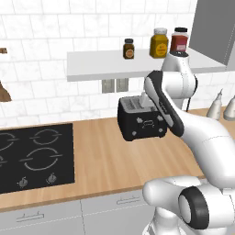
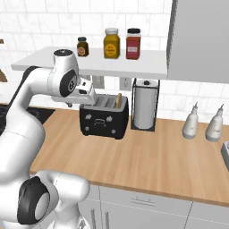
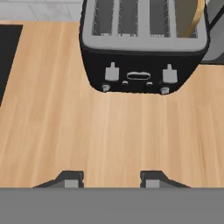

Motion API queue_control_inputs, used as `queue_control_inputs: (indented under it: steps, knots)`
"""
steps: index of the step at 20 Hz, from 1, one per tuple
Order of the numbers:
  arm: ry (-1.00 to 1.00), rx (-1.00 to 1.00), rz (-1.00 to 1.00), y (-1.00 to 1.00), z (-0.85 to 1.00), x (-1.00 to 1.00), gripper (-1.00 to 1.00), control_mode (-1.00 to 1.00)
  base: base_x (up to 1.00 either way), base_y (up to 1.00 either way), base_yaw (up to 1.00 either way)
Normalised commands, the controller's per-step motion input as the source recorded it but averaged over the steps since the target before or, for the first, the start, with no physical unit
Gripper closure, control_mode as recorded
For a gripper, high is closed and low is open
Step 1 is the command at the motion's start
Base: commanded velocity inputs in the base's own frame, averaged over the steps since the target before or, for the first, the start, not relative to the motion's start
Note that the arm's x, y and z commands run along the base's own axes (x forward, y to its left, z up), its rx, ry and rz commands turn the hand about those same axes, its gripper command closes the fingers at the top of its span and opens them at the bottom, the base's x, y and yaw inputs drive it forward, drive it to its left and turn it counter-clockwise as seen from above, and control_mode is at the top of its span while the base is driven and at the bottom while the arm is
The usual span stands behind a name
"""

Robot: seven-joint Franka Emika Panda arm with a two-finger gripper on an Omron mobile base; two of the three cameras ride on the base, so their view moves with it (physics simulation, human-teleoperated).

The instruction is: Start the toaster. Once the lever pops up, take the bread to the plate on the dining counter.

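Nearest in the hand view, the gripper [image 3: 109, 179] hangs above bare wooden counter [image 3: 109, 127], its two dark fingertips [image 3: 72, 178] parted with a clear gap and nothing between them. Beyond the tips, the black toaster [image 3: 140, 65] stands on the counter with its front controls facing the hand, apart from the fingers. The bread [image 3: 194, 17], a tan slice, sticks up out of the slot at the toaster's right end; the right base view shows the same slice [image 2: 119, 100] rising from the top. A black hob [image 1: 34, 158] lies set into the counter left of the toaster. To its right stands a paper towel holder [image 2: 145, 105]. Farther back, three jars [image 2: 111, 43] sit on a white wall shelf [image 2: 89, 65].
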Motion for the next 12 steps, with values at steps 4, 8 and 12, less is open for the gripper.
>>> queue_control_inputs:
  steps: [4,8,12]
  knots:
    - [0.00,0.00,0.00,-0.01,-0.01,-0.01,-1.00,-1.00,0.00,0.00,0.00]
    - [-0.03,0.00,-0.03,-0.26,-0.13,-0.06,-1.00,-1.00,0.00,0.00,0.00]
    - [0.00,0.00,-0.01,-0.11,-0.06,-0.29,-1.00,-1.00,0.00,0.00,0.00]
